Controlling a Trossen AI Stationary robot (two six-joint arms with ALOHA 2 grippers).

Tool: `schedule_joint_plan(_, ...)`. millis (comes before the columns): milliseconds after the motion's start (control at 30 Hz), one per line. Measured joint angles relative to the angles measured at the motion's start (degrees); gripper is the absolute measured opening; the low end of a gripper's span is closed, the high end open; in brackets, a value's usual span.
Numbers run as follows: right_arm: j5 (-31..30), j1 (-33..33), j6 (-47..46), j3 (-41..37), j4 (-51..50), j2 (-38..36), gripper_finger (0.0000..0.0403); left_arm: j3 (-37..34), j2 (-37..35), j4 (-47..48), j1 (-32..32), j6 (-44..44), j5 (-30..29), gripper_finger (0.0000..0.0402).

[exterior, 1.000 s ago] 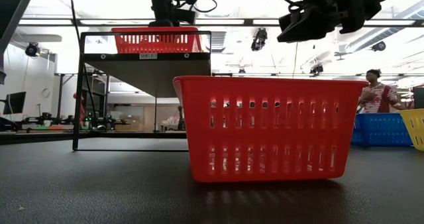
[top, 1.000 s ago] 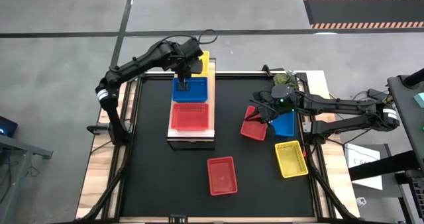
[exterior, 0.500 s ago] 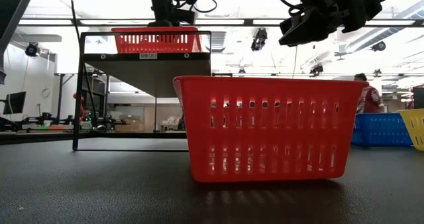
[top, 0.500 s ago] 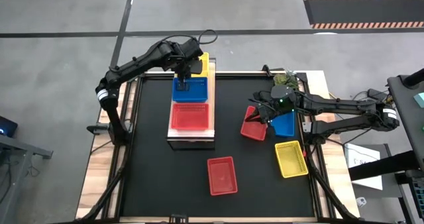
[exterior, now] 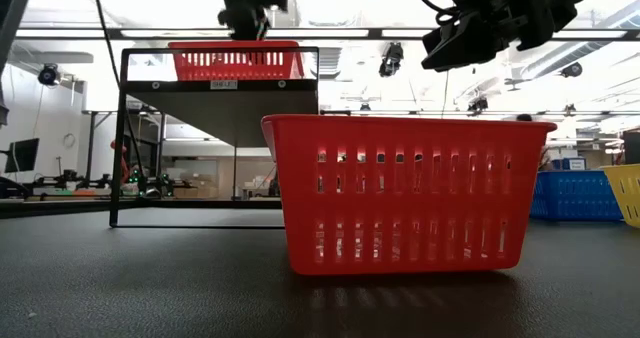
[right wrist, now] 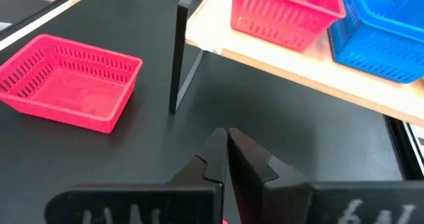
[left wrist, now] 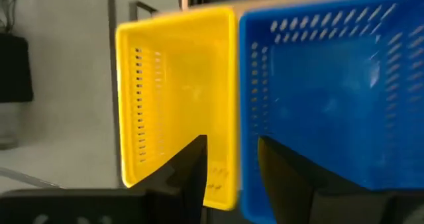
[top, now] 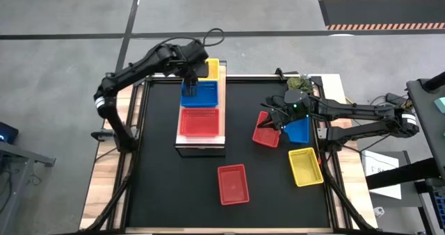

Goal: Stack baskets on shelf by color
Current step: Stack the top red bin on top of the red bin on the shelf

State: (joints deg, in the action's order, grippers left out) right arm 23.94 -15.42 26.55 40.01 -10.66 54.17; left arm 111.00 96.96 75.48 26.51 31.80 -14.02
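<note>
From above, the left gripper has moved a little toward the far end of the shelf since a second ago, and its jaws have opened. It now stands over the joint between the blue basket and the yellow basket. So the blue basket is released and sits in the middle of the shelf, between the yellow one at the far end and the red basket at the near end. The right gripper is closed above the tilted red basket near the worktop's right edge; whether it holds this basket, I cannot tell.

In the low view, the loose red basket fills the front, and the left gripper hangs over the shelf behind.

In the left wrist view, the open fingers stand on both sides of the touching walls of the yellow and blue baskets.

In the right wrist view, the fingers are pressed together.

I judge one placing is finished; four baskets wait on the worktop.
</note>
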Motion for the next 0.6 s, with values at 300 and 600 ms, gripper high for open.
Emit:
schedule_joint_plan(300,0.0,0.0,-2.7,-1.8,3.3,0.0,0.0009,-7.3,-10.1,-14.0,-15.7,-13.5,1.9,0.0118)
schedule_joint_plan(600,0.0,0.3,-9.3,-3.7,6.6,0.0,0.0009,-27.4,-18.6,-44.9,-33.5,-15.0,-2.2,0.0118)
